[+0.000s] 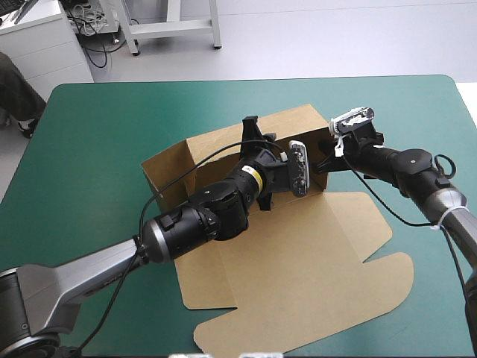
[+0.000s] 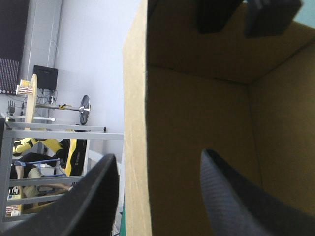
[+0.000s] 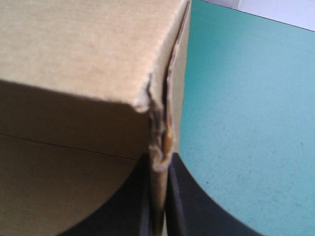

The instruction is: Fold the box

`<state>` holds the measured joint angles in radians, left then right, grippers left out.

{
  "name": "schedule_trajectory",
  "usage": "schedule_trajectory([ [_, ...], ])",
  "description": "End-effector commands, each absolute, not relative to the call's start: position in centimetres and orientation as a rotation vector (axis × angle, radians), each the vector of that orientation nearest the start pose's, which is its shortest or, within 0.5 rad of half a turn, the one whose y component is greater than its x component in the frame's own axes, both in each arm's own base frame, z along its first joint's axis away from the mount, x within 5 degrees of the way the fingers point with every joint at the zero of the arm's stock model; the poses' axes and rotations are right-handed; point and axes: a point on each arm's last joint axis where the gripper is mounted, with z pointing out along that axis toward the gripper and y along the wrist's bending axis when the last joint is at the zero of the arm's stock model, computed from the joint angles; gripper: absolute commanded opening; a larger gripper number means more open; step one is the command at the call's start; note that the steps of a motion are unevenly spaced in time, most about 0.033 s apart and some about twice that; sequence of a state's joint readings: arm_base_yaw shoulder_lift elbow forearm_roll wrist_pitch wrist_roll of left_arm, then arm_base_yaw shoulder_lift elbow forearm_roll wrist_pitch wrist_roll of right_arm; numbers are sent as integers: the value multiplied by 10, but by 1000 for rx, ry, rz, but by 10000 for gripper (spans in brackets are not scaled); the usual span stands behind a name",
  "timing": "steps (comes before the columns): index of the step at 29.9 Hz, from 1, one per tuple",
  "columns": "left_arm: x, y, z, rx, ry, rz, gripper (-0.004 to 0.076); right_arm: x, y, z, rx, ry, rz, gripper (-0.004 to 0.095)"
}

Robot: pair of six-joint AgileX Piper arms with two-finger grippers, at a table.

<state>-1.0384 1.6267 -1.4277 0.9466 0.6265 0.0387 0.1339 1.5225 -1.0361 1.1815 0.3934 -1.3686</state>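
Left gripper (image 2: 157, 155) part open, astride a raised wall of the box (image 1: 298, 261), one finger on each side. Right gripper (image 3: 158, 157) clamps the torn corner at 2 o'clock.

1. Hidden under the left gripper (image 1: 257, 134) in the high view: most of the box (image 1: 168, 175) interior.
2. Covered there by the box's corner wall: fingertips of the right gripper (image 3: 158, 162).
3. Cut off in both wrist views: the box outline.

Brown box (image 1: 298, 246), apparently unprinted, on plain teal-green cover (image 1: 89, 149).
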Motion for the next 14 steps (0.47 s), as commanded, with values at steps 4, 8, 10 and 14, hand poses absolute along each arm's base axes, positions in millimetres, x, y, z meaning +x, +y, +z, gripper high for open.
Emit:
schedule_trajectory([
  [4,210,-275,411,1328,1408,364,370,327,75,307,-483,1974,360,-22],
  [8,230,-242,441,1057,1561,340,370,327,75,307,-481,1974,361,-22],
  [10,246,-217,455,921,1642,369,370,327,75,307,-479,1975,362,-22],
  [14,277,-164,468,686,1812,383,370,327,75,307,-466,1979,371,-22],
])
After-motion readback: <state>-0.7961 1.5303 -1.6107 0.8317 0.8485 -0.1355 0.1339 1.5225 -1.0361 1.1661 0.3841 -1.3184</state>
